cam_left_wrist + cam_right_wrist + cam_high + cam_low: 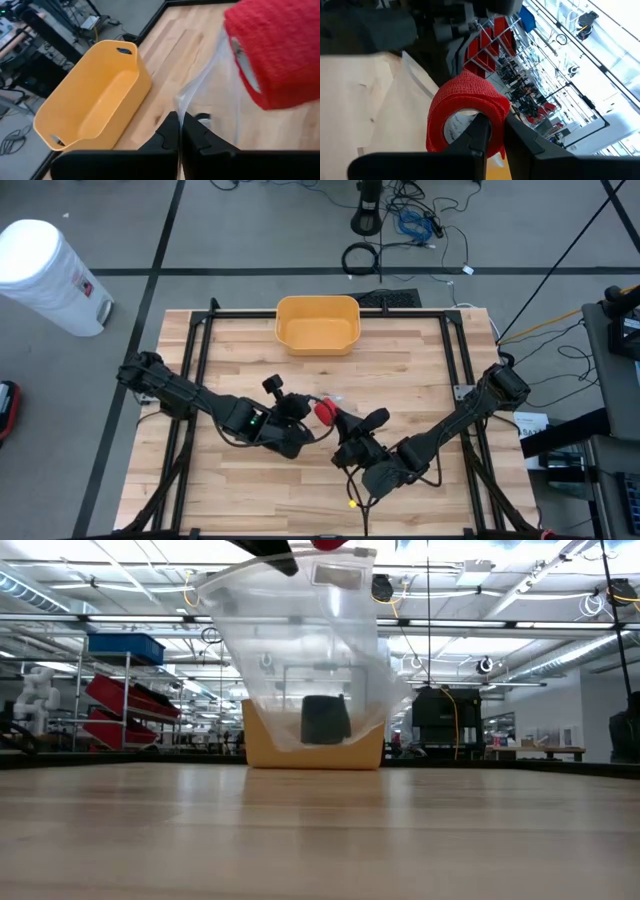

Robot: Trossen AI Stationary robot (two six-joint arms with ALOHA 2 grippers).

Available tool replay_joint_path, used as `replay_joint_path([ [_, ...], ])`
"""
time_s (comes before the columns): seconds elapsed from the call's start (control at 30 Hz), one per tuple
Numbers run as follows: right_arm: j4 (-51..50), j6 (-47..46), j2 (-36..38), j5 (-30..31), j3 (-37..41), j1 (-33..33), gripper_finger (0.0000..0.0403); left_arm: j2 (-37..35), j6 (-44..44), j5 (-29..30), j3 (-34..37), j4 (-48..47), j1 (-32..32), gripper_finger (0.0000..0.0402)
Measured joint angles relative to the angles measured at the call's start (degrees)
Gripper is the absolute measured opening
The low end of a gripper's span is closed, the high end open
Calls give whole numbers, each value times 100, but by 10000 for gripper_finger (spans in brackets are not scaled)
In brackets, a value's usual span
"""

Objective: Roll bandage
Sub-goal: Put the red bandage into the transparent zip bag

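Note:
A red bandage roll point(465, 107) with a white core is held in the air over the table's middle by my right gripper point(492, 122), which is shut on it. Right beside it my left gripper point(179, 125) is shut on a clear plastic bag point(300, 660). The bag hangs down with its mouth up, and its bottom is near the tabletop. In the low view the roll point(330, 544) sits just above the bag's mouth. A dark shape point(325, 720) shows through the bag; whether it is inside I cannot tell. In the high view the two grippers meet at the roll point(325, 412). My left gripper pinches the bag's top edge point(181, 102) between its two shut fingers. The fingers slant downward from the table's left. The thin film hangs below them. My right gripper holds the roll by its wall point(496, 111): one finger point(479, 131) lies in the hollow core, the other point(520, 140) outside on the red wrap. The fingers come in about level from the table's right. The roll is lifted clear of the table.
A yellow bin point(317, 323) stands open at the middle of the table's far edge, behind the bag. A black frame point(200, 340) runs around the wooden tabletop. A white cylinder point(45, 275) stands on the floor off the far left corner.

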State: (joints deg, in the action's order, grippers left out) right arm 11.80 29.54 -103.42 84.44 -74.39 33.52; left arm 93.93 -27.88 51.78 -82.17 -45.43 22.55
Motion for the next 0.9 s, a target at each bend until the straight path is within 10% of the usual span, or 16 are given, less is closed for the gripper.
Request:
replay_joint_path([
  [0.9, 890, 730, 0, -238, 0, -194, 39, 0, 470, -24, 0, 39, 121, 0],
])
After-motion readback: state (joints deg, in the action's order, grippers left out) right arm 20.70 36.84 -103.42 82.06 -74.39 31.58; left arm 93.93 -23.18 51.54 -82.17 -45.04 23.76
